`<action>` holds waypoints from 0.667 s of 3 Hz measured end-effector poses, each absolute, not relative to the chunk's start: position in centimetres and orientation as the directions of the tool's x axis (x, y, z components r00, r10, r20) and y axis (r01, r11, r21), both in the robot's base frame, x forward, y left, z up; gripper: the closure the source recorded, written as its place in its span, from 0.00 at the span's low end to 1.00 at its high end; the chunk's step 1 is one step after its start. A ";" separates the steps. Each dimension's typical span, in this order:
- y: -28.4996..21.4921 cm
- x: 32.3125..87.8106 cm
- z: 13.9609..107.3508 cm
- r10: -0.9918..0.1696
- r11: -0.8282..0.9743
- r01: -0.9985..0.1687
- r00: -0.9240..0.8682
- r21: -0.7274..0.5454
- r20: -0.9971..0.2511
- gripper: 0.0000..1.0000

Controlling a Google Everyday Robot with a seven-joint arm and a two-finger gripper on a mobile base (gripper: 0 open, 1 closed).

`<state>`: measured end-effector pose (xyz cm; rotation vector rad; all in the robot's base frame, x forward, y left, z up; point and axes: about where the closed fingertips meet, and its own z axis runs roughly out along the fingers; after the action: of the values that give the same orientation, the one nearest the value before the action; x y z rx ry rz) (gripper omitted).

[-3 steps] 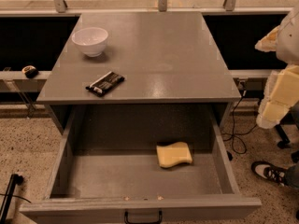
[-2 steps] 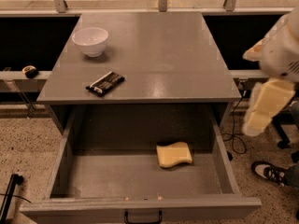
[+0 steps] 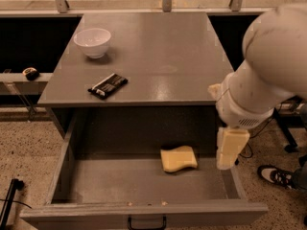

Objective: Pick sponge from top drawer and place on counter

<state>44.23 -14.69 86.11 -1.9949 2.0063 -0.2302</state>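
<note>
The pale-yellow sponge [image 3: 178, 158] lies flat on the floor of the open top drawer [image 3: 144, 210], right of its middle. The drawer is pulled out toward me, and its dark curved handle shows at the front panel. The grey counter [image 3: 158, 56] sits above it. My gripper [image 3: 229, 147] hangs from the white arm over the drawer's right side, just right of the sponge and apart from it. Its pale yellow fingers [image 3: 226, 150] point down.
A white bowl [image 3: 93, 42] stands at the counter's back left. A dark snack bar [image 3: 108, 85] lies near the counter's front left. A metal rail runs behind the counter. A shoe [image 3: 273, 175] is on the floor to the right.
My arm has swung left and closer, from beside the cabinet to over the drawer's right side. The gripper now hangs next to the sponge. The sponge has not moved.
</note>
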 end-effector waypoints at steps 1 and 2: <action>-14.3 44.8 85.5 -0.994 0.012 -0.936 0.026 -0.351 -0.105 0.00; -12.5 43.9 82.7 -0.988 -0.051 -0.965 0.087 -0.257 -0.131 0.00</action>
<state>43.87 -12.48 82.74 -2.0909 1.9484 -0.1163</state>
